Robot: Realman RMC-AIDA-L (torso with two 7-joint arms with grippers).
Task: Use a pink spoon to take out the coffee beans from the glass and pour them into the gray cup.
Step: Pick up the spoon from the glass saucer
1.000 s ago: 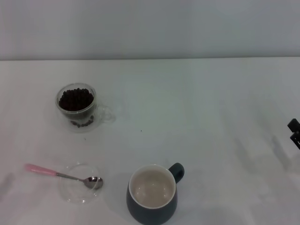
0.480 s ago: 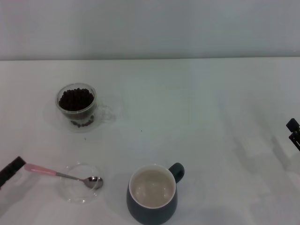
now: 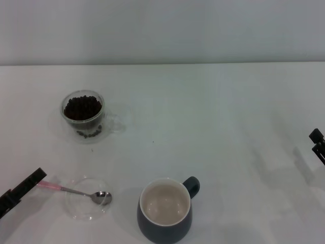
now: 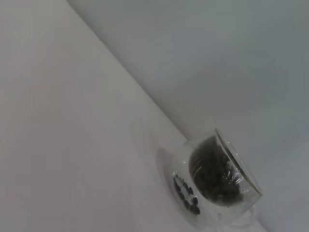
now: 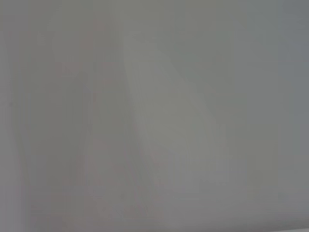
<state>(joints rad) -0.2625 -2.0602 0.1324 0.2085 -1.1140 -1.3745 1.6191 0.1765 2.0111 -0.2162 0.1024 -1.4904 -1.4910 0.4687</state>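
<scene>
The pink spoon (image 3: pixel 71 191) lies at the near left, its metal bowl resting on a flat clear saucer (image 3: pixel 87 199) and its pink handle pointing left. My left gripper (image 3: pixel 23 190) comes in from the lower left edge and covers the handle's end. The glass (image 3: pixel 84 115) of coffee beans (image 3: pixel 82 107) stands at the far left; it also shows in the left wrist view (image 4: pixel 217 181). The gray cup (image 3: pixel 165 210) stands at the near centre, cream inside, with no beans in it. My right gripper (image 3: pixel 318 145) sits at the right edge.
The white table (image 3: pixel 213 117) runs back to a pale wall. The right wrist view shows only a blank pale surface.
My left gripper has come into view from the lower left and moved right over the end of the spoon handle. The spoon, glass and cup have not moved.
</scene>
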